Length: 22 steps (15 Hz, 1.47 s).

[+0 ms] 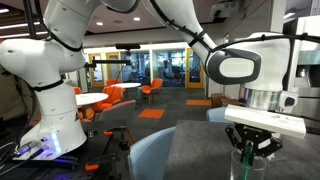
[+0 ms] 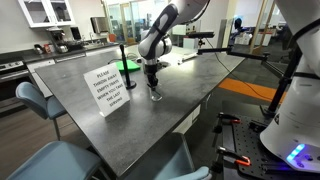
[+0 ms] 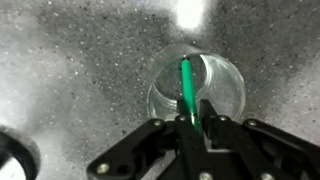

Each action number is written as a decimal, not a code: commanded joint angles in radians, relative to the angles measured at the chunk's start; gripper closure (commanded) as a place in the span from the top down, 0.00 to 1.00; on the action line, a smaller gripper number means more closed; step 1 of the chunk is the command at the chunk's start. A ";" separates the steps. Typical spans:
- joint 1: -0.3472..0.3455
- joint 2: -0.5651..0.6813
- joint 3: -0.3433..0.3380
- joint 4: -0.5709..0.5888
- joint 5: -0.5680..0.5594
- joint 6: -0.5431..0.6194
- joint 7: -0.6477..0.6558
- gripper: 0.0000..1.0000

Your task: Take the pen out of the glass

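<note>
The clear glass (image 3: 222,95) stands on the speckled grey table, seen from above in the wrist view. The thin green pen (image 3: 186,85) stands in it, its lower end inside the glass and its upper end between my fingers. My gripper (image 3: 195,118) is directly above the glass, and its two fingers are closing around the pen's upper part. In both exterior views the gripper (image 1: 250,143) (image 2: 152,76) hangs straight down over the glass (image 2: 155,94). The green pen (image 1: 248,160) shows below the fingers.
A white sign (image 2: 110,88) stands on the table (image 2: 190,95) just beside the glass. A dark stand (image 2: 128,66) sits behind it. Chairs stand at the table's edges (image 2: 35,100). A dark round object (image 3: 12,160) is at the lower left of the wrist view.
</note>
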<state>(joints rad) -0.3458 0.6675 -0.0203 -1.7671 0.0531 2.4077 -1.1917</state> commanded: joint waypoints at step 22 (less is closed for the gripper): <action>0.112 -0.345 0.048 -0.269 -0.051 -0.133 -0.073 0.04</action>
<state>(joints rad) -0.2685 0.3305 0.0433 -1.9933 0.0354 2.2763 -1.2495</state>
